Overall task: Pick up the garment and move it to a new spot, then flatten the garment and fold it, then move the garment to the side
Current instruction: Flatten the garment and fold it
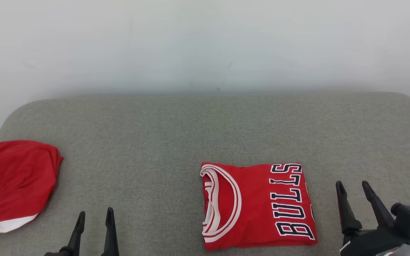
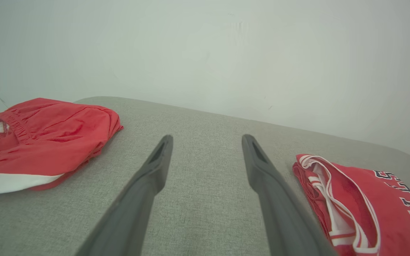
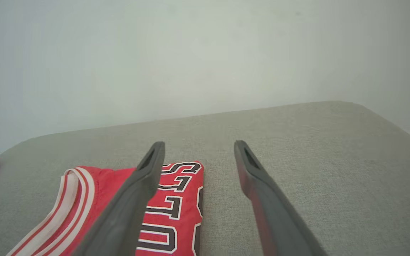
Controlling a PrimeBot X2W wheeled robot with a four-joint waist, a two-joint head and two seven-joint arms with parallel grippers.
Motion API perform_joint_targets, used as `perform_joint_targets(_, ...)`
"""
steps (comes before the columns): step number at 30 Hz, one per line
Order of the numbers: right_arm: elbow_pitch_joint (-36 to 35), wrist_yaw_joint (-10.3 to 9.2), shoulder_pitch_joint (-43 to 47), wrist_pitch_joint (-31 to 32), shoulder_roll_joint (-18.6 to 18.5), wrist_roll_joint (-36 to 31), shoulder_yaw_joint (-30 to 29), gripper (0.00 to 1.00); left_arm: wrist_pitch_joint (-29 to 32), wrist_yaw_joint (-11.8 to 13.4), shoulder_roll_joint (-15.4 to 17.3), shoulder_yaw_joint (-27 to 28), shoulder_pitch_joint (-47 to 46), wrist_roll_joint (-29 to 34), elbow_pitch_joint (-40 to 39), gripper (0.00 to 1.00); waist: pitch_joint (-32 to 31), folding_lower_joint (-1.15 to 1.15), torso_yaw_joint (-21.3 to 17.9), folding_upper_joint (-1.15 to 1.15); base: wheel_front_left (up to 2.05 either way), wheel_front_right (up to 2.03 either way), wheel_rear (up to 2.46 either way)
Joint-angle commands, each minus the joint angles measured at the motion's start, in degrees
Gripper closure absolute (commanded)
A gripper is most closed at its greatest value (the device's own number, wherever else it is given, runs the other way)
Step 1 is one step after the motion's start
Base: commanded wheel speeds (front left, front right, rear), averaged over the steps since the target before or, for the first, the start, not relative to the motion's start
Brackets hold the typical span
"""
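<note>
Jersey (image 1: 258,204), red, one item, folded to a neat rectangle, lying flat on the grey table (image 1: 190,128) at about 5 o'clock from its centre. Collar (image 1: 238,203), white and red striped, sits on the fold's 9 o'clock side. Lettering (image 1: 290,202) on the 3 o'clock side reads "BULLS" in dark capitals edged in white, turned sideways with the B nearest the robot; no other label legible. Handling, by judgement: light, soft and limp, probably a little slick, with nothing fragile about it. The stacked layers would slide apart or unfold if pinched by the top ply alone. Best taken through the full thickness at two opposite edges, 3 and 9 o'clock, and carried level. Right claw (image 1: 352,185) stands just beside the jersey at its 3 o'clock, jaws spread wide, holding nothing. Left claw (image 1: 95,213) is at 8 o'clock, well apart from it, likewise spread and empty. Shorts (image 1: 12,185), red with a white band, lie crumpled at the table's 9 o'clock edge. Folding looks complete; the move aside remains.
</note>
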Motion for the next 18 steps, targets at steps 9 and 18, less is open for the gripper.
perform_joint_targets(9, 4.2, -0.11, 3.4, -6.1, 0.5, -3.7, -0.2, 0.0, -0.2, -0.2, -0.2, -0.1, 1.8, 1.3, 2.2, 0.0, -1.2, 0.01, -0.9, 0.0, 0.0, 0.0, 0.0)
perform_joint_targets(18, 5.3, -0.11, 5.2, -7.3, 1.3, -6.3, 0.0, 0.0, -0.2, -0.7, -0.2, 0.5, 2.9, 2.1, 3.4, 0.0, -1.4, 0.01, -0.8, 0.0, 0.0, 0.0, 0.0)
